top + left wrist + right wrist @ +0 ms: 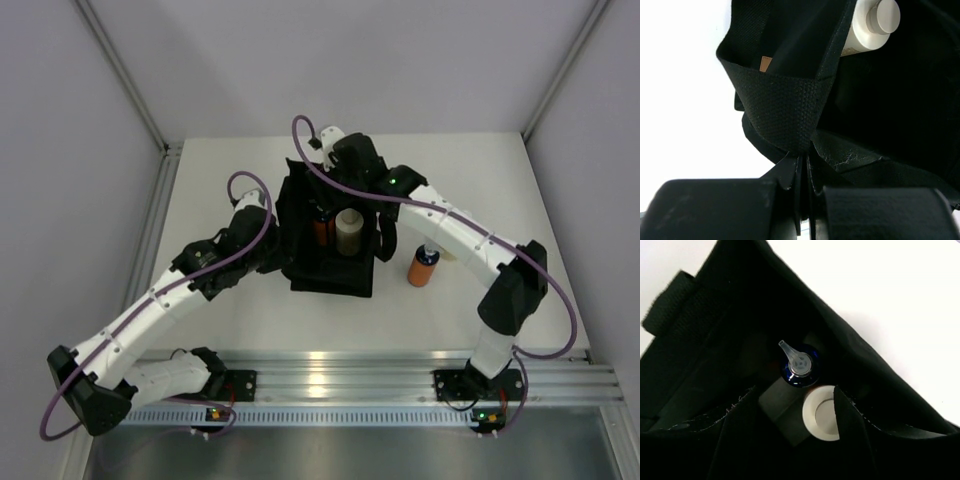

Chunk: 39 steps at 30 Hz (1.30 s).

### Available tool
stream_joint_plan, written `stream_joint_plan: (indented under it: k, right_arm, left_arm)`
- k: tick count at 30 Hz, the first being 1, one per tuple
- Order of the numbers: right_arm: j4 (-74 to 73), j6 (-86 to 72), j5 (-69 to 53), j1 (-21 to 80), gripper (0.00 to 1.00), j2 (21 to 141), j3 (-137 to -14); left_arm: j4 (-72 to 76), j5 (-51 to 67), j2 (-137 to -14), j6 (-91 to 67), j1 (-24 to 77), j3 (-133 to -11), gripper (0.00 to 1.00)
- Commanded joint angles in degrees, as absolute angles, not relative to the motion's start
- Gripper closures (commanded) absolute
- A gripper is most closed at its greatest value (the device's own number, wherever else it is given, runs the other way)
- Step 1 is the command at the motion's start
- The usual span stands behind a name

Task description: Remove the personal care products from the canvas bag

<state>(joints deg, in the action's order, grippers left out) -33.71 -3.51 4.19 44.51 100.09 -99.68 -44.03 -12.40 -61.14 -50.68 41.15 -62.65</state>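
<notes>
Top view: canvas bag mid-surface, orange bottle and beige cylinder upright inside, second orange bottle standing outside to its right; left wrist: left hand pinched on bag-rim fabric; right wrist: dark cap beside pale cap inside the bag, right hand grip cannot tell.

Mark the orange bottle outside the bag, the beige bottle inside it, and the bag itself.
orange bottle (422, 271), top view, its orange body.
beige bottle (349, 236), top view, its side.
black bag (330, 277), top view, its near wall.
</notes>
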Motion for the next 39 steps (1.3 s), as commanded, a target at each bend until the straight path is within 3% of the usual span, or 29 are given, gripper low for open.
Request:
stream_joint_plan:
  k: [1,33,36,39]
  right_arm:
    - [-34.9,2.9,1.9,44.3,0.39,102.5,-102.9]
    - [-24.9,11.4,-11.1,39.1,0.37,112.0,-97.1]
    - [-24.6,10.5,-12.5,38.5,0.42,112.7,-97.1]
    - [-24.2,10.3,-12.9,38.3,0.62,113.0,-97.0]
  left_arm:
    - [-42.2,-14.9,-61.9,-49.7,41.1,-63.7,1.0]
    - [-42.4,-14.6,-62.6,-47.9,41.1,-65.0,1.0]
    - [-42.4,-14.4,-62.5,-47.9,41.1,-65.0,1.0]
    - [-42.5,-14.6,-62.3,-47.8,41.1,-65.0,1.0]
